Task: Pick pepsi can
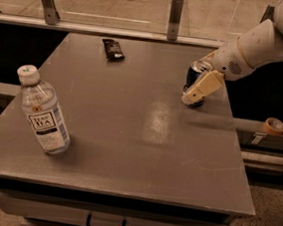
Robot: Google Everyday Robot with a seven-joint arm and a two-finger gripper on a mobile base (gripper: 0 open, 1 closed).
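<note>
The pepsi can (194,71), dark blue with a silver top, stands upright near the right edge of the grey table (129,134). My gripper (197,88) has come in from the right on the white arm (260,46) and is at the can. It is open, with the cream near finger (204,86) across the front of the can and the other finger mostly hidden behind it. The can still rests on the table.
A clear tea bottle (44,113) with a white cap stands at the front left. A dark snack packet (112,48) lies at the back. A tape roll (273,126) sits on a ledge to the right. A metal rail with posts (175,16) runs behind the table.
</note>
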